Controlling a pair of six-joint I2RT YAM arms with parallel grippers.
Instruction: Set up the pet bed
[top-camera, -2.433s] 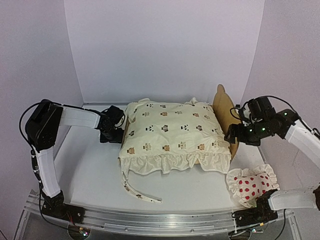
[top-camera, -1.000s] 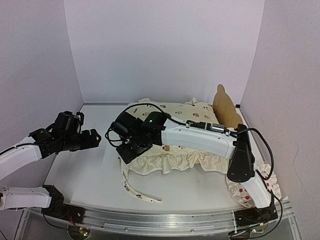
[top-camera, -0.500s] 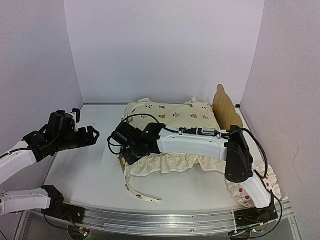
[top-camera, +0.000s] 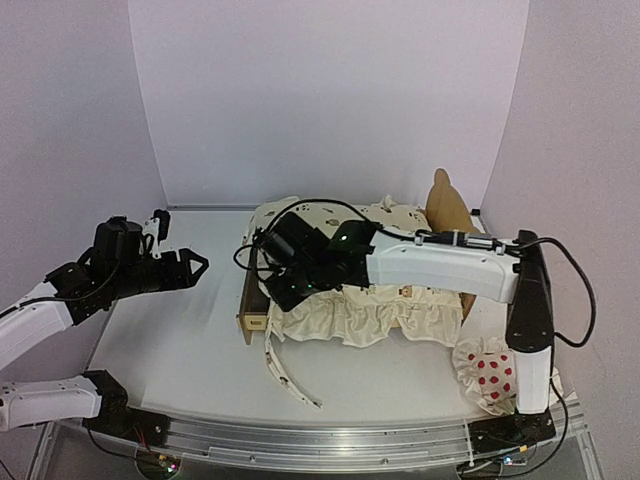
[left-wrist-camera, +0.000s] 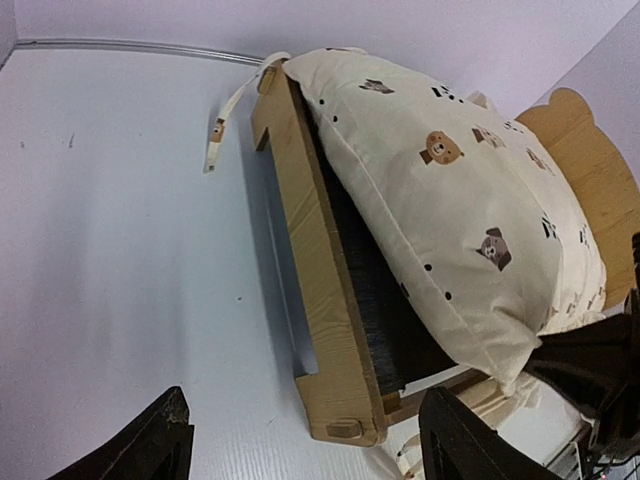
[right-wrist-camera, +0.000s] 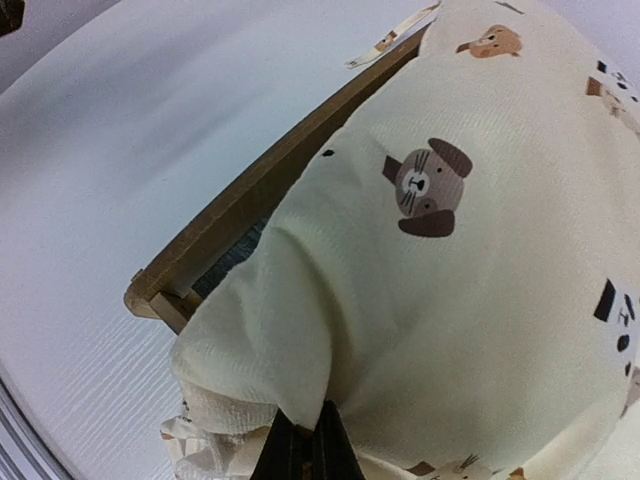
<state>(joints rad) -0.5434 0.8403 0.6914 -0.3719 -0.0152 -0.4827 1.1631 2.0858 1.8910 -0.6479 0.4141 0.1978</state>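
The white table (top-camera: 180, 340) carries the plywood pet bed (top-camera: 248, 300) at its middle and right, the scalloped headboard at the right end. A cream ruffled cushion (top-camera: 340, 318) with animal prints covers most of it, its left edge raised off the dark felt base. The right pincer (right-wrist-camera: 300, 455) is clenched on that edge's corner. The left pincer (top-camera: 196, 268) hangs released, left of the bed. A red-dotted pillow (top-camera: 490, 370) lies near the front right.

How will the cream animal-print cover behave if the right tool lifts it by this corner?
Probably floppy: the cover bunches and sags around the right tool pinching it. Likely light, being puffy padded fabric. Its loose tie strap may drag or snag on the pet bed rail.
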